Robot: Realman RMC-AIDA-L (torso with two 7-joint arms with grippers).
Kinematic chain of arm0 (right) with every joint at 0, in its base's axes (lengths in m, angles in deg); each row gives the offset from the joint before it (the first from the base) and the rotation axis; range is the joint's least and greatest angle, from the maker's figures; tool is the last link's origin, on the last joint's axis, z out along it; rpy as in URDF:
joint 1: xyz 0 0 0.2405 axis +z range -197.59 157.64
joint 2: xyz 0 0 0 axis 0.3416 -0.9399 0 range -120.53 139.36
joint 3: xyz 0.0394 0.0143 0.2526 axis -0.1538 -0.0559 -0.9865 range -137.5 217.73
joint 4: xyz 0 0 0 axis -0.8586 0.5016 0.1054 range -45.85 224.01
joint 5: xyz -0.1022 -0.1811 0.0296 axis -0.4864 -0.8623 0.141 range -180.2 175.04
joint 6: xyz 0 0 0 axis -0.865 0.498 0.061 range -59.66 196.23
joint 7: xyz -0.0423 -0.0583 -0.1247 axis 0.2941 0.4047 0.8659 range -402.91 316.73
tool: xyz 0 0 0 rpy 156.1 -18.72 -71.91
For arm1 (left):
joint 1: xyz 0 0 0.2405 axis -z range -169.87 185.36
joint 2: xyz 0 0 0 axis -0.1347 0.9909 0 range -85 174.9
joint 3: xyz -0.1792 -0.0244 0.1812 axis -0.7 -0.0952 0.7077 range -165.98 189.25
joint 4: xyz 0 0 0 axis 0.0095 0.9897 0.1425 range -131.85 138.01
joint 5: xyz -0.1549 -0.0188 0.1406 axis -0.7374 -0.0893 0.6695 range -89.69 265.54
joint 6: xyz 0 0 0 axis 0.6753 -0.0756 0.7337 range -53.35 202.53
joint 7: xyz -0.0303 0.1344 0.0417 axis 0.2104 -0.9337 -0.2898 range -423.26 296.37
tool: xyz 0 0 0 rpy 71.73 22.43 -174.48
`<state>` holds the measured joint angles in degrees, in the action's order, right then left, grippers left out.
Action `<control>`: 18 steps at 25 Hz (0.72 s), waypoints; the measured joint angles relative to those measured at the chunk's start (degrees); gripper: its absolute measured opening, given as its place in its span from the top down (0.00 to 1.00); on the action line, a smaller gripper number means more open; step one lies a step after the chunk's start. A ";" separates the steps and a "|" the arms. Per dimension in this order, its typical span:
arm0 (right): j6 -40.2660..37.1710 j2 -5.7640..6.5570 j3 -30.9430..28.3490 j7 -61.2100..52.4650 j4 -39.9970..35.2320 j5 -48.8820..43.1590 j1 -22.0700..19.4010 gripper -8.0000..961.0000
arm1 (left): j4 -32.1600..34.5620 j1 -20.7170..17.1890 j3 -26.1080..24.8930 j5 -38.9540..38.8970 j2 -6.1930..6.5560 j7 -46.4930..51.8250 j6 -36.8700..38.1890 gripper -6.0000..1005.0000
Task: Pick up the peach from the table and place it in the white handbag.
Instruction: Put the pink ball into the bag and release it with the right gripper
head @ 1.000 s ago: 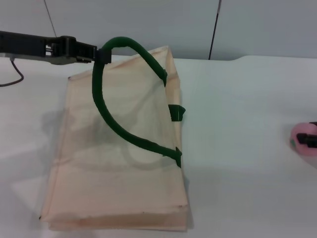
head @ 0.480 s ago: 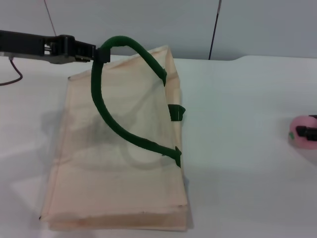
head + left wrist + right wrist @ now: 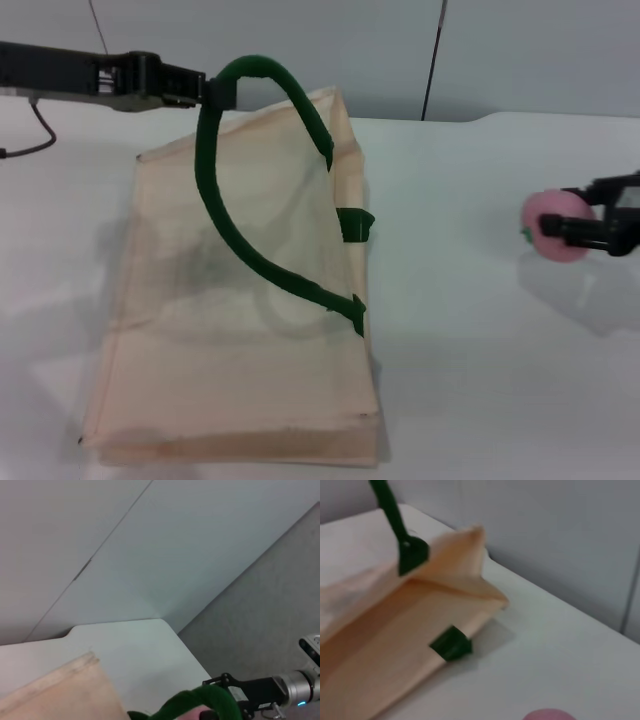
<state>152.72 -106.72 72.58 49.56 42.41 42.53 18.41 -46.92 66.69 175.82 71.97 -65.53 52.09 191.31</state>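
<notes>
Now we record the change: over the last second the peach has travelled from the right edge of the head view toward the bag, and its shadow on the desk lies below it, so we judge it lifted clear of the surface. The right hand is closed on the peach, its dark fingers clamping the fruit from the side away from the bag. The left hand has raised the handle slightly higher than before; it grips the top of the loop, beside the bag's far corner.

For the task, we judge the pick complete and the carry under way. The peach is well apart from the bag, to the right of its mouth edge. In the right wrist view the mouth stands open where the lifted handle pulls the upper panel up.

Materials: the bag is thin cream fabric, limp, translucent enough that the second handle shows through the panel. It lies flat on the desk, rectangular, with creased seams. The handles are thick green rope loops with stitched tabs. The peach is a smooth pink ball, likely firm. The desk is plain matte white.
</notes>
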 joint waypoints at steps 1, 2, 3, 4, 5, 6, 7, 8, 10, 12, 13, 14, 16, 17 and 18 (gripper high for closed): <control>0.02 -0.09 0.38 0.03 0.41 0.10 0.49 0.53 | 0.05 0.23 0.00 -0.01 0.00 0.01 0.01 0.82; 0.01 -0.11 0.96 0.18 1.08 0.40 1.11 0.53 | 0.12 0.45 0.00 -0.04 0.00 0.03 0.03 0.82; 0.01 -0.14 1.47 0.39 1.77 0.73 1.59 0.53 | 0.25 0.76 0.00 -0.07 0.01 0.06 0.06 0.82; -0.07 -0.14 2.23 0.74 2.80 1.25 2.22 0.53 | 0.33 0.90 0.00 -0.09 0.00 0.07 0.07 0.82; -0.21 -0.13 2.89 1.03 3.69 1.66 2.74 0.53 | 0.50 1.14 0.00 -0.10 0.01 0.08 0.10 0.82; -0.34 -0.12 3.61 1.34 4.63 2.07 3.37 0.53 | 0.66 1.42 0.00 -0.11 0.01 0.08 0.12 0.82; -0.48 -0.12 4.23 1.51 5.40 2.27 3.92 0.53 | 0.72 1.56 0.00 -0.13 0.01 0.08 0.13 0.82; -0.58 -0.12 4.69 1.69 6.00 2.41 4.42 0.53 | 0.76 1.96 0.00 -0.20 0.01 0.09 0.16 0.82; -0.62 -0.15 5.41 2.18 7.34 2.52 5.60 0.53 | 0.78 2.45 0.00 -0.48 0.01 0.16 0.18 0.82; -0.73 -0.21 5.87 2.86 9.20 2.54 6.91 0.53 | 0.78 2.76 0.00 -1.17 0.02 0.49 0.22 0.81; -0.87 -0.23 6.09 3.28 10.40 2.54 7.64 0.53 | 0.78 3.10 0.00 -1.82 0.06 0.84 0.31 0.81; -1.06 -0.26 6.39 3.73 11.70 2.55 8.42 0.53 | 0.78 3.10 0.00 -1.82 0.06 0.84 0.31 0.81; -1.31 -0.26 6.92 4.38 13.45 2.56 9.66 0.53 | 0.78 3.76 0.00 -2.20 0.17 1.24 0.36 0.81; -1.51 -0.26 7.33 4.72 14.36 2.64 10.28 0.53 | 0.78 3.94 0.00 -2.25 0.20 1.33 0.36 0.81; -1.82 -0.26 7.85 5.07 15.32 2.78 10.89 0.53 | 0.78 3.94 0.00 -2.25 0.20 1.33 0.36 0.81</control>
<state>150.90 -106.98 80.43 54.63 57.73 45.31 29.30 -46.13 70.64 175.82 69.72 -65.33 53.42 191.67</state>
